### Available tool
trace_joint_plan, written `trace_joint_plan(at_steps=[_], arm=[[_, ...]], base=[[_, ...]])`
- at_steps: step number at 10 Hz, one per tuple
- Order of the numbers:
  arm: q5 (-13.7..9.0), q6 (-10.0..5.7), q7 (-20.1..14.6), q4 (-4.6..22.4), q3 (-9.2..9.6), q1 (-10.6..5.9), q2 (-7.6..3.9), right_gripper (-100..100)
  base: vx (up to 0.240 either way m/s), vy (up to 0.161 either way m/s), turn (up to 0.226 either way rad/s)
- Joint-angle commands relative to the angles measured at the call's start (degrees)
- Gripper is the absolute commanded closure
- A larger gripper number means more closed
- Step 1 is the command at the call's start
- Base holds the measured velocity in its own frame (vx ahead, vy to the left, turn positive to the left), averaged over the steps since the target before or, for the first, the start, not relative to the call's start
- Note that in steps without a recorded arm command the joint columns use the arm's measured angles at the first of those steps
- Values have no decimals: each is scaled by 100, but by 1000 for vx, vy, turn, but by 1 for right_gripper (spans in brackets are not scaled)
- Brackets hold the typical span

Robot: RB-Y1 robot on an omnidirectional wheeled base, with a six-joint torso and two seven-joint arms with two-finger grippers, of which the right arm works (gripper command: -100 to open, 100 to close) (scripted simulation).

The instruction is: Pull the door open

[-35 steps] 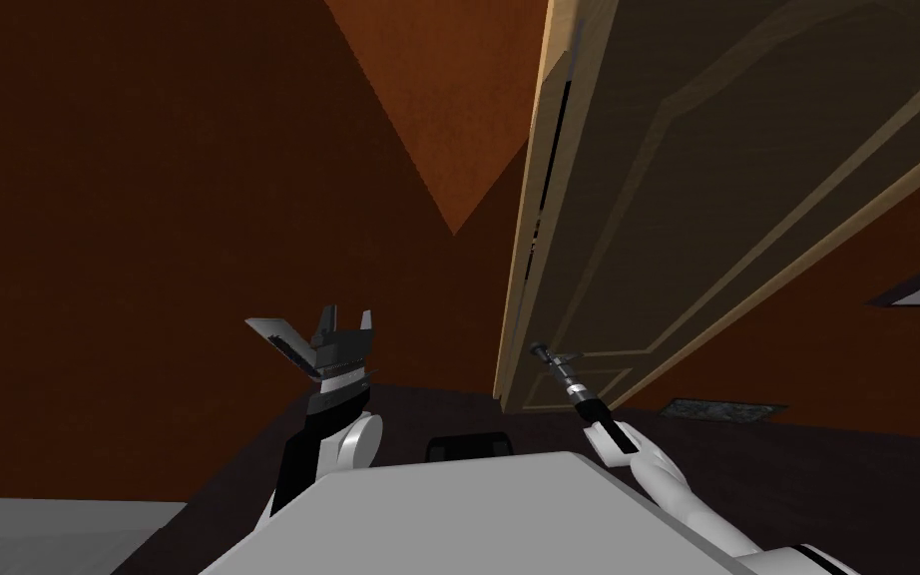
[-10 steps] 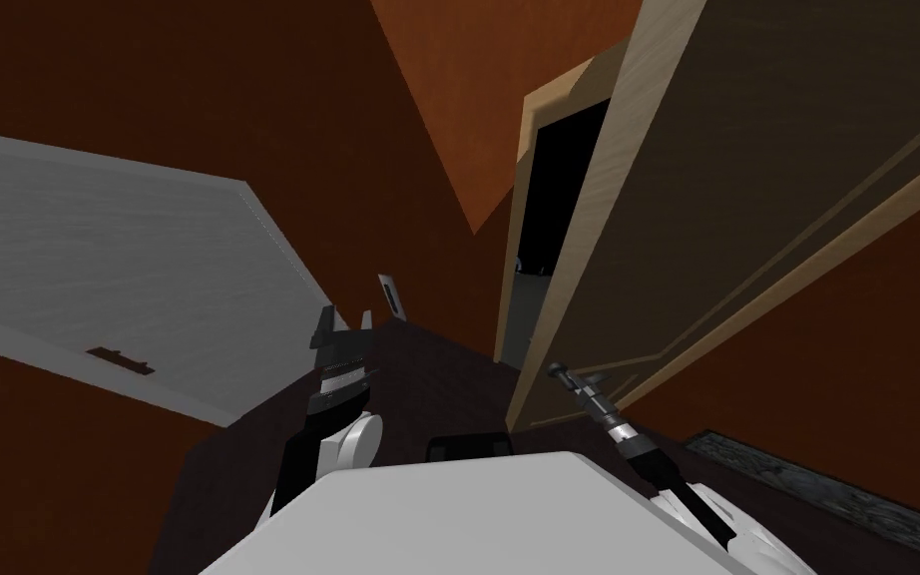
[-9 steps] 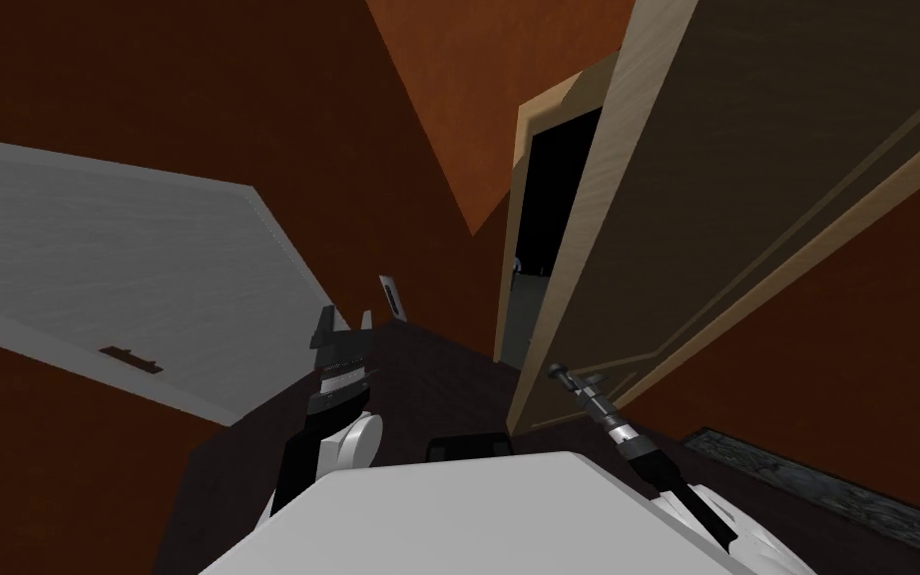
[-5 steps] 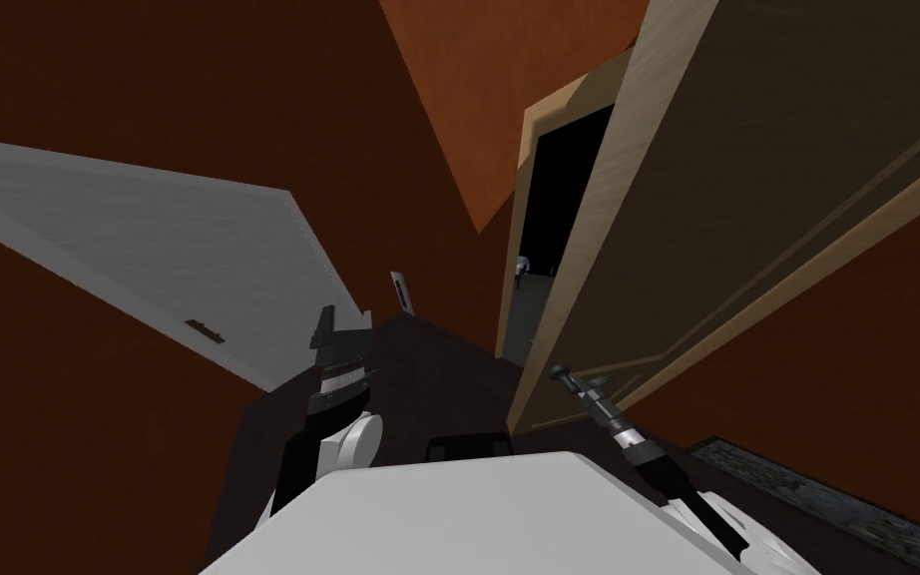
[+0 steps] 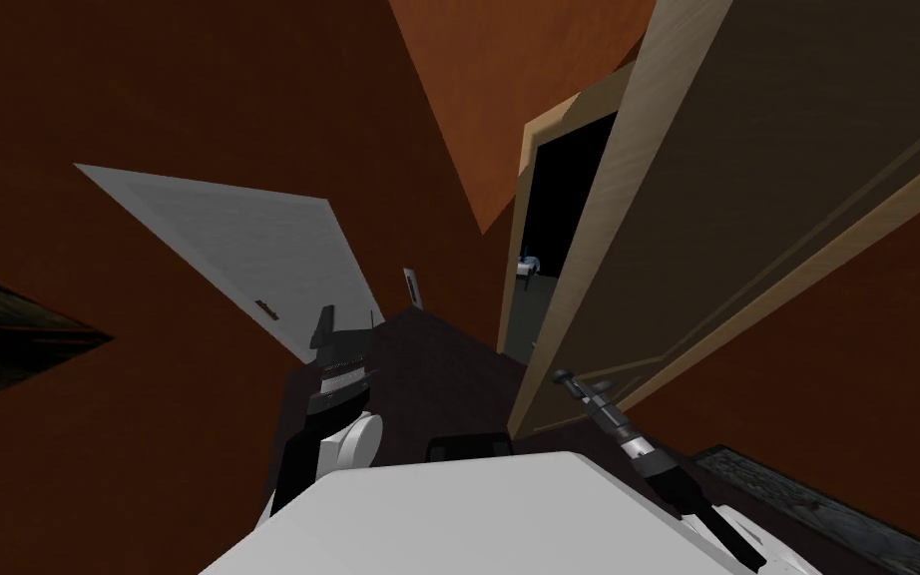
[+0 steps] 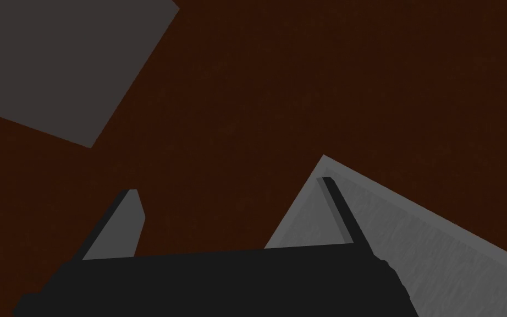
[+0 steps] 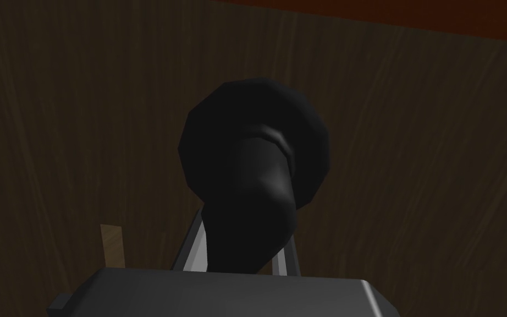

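Wooden door (image 5: 747,200) ajar off its frame (image 5: 520,200), black area (image 5: 560,190) in the gap | my right hand (image 7: 241,239) clenched on the black handle (image 7: 255,159) | left hand (image 6: 229,186) released, idle | reckon plenty of swing left to pull

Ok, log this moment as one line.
right claw: shut on door handle | door: partly open, black area beyond | left claw: open, empty

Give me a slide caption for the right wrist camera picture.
Right claw shut on the black door handle, close against the brown wooden door.
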Motion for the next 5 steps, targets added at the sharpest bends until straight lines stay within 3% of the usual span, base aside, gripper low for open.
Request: trace_joint_plan(at_steps=[1,5], arm=[[-23,-74,-7,22,-12,31,-58,100],[-11,-107,-20,29,24,53,-42,100]], base=[[-185,-69,133],[-161,-57,126]])
